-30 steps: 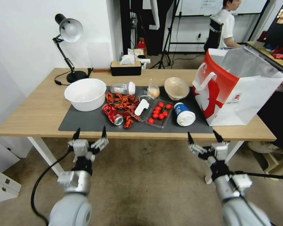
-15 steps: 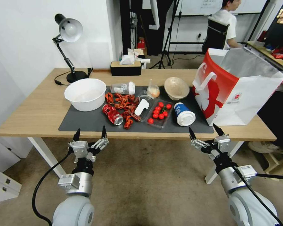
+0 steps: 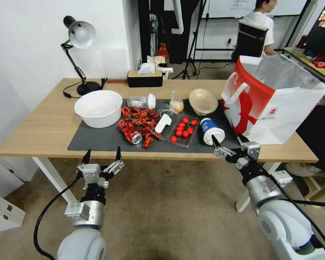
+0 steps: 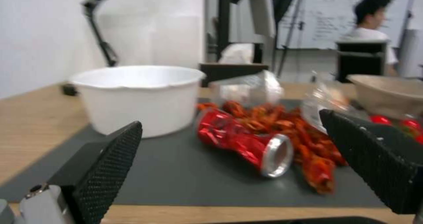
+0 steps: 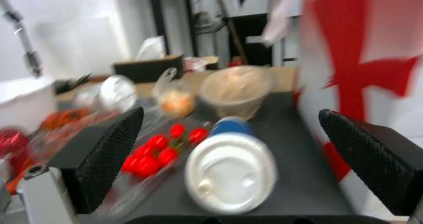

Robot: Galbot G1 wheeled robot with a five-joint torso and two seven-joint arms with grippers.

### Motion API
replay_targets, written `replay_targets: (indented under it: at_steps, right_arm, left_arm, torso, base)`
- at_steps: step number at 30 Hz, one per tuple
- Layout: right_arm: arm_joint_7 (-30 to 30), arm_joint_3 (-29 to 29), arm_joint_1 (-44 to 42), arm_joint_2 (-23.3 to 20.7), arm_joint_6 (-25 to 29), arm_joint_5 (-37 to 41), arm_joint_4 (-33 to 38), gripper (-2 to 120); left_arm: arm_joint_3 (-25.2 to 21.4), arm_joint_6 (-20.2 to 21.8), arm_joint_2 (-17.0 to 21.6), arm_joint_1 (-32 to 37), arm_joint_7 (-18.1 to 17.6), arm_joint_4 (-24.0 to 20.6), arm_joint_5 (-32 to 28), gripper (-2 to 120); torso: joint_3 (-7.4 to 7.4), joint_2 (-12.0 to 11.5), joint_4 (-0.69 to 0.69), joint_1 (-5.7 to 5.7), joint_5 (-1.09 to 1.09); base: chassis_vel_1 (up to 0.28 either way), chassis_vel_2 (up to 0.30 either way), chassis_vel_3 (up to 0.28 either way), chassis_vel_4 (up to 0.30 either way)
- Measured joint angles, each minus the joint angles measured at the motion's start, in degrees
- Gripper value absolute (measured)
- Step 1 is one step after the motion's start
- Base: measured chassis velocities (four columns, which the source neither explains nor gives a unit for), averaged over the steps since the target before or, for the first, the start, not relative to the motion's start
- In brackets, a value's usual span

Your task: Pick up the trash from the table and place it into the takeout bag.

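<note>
Since the earlier head-view frames, the right end effector [image 3: 228,143] has advanced from below the bench edge up and inward to the front edge of the bench [image 3: 43,126]; the left end effector [image 3: 102,154] remains below the front edge, near its former station.

Both end effectors are spread wide and hold nothing.

The blue paper cup [image 3: 211,130] lies on its side on the dark mat [image 3: 97,139], at roughly 11 o'clock from the right end effector and just beyond its fingertips. Its long axis runs front to back, white lid [image 5: 230,172] toward the robot. In the right wrist view the lid sits between the two spread fingers, slightly toward one side. The right arm is clearly the nearer arm.

The takeout bag [image 3: 274,104] stands at 1 o'clock from the right end effector, near the cup, mouth open upward. The tomato tray [image 3: 183,130] lies at the cup's 9 o'clock, close alongside, so lateral room is limited on both sides.

The crushed red can [image 4: 244,144] lies at 1 to 2 o'clock from the left end effector, well apart from the cup.
</note>
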Motion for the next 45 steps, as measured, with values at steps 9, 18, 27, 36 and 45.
replay_targets:
  at_steps: [9, 18, 27, 36, 45]
  right_arm:
    - [11.38, -10.24, 20.46, -7.01, -7.92, 11.55, -7.92, 100]
    - [19.11, -16.75, 29.39, -6.89, -13.82, 16.14, -13.63, 100]
    - [33.77, -22.4, 38.33, -6.34, -26.07, 27.51, -14.78, 100]
    - [45.55, -25.85, 42.76, -6.97, -30.72, 39.45, -15.42, 100]
    - [49.32, -28.22, 44.08, -6.84, -30.72, 44.75, -17.84, 100]
  left_arm:
    - [-1.6, 0.17, 0.74, 1.07, 0.01, -0.45, -0.78, 100]
    - [-1.99, 0.06, 0.3, 1.35, -0.32, -0.4, -0.82, 100]
    - [-2.5, -0.59, -0.04, 1.62, -0.53, 0.09, -0.81, 100]
    - [-2.55, -1.08, -0.13, 1.76, -0.53, 0.33, -0.7, 100]
    - [-2.56, -1.23, -0.04, 1.76, -0.53, 0.38, -0.62, 100]
  torso:
    - [0.01, -0.01, 0.12, 0.0, 0.02]
    - [0.01, -0.01, 0.1, 0.0, 0.03]
    - [0.0, -0.01, 0.11, 0.0, 0.01]
    - [0.0, -0.01, 0.11, 0.0, 0.02]
    - [0.0, -0.01, 0.11, 0.0, 0.02]
  base:
    - [0.0, 0.0, 0.0, 0.0]
    - [0.0, 0.0, 0.0, 0.0]
    - [0.0, 0.0, 0.0, 0.0]
    - [0.0, 0.0, 0.0, 0.0]
    - [0.0, 0.0, 0.0, 0.0]
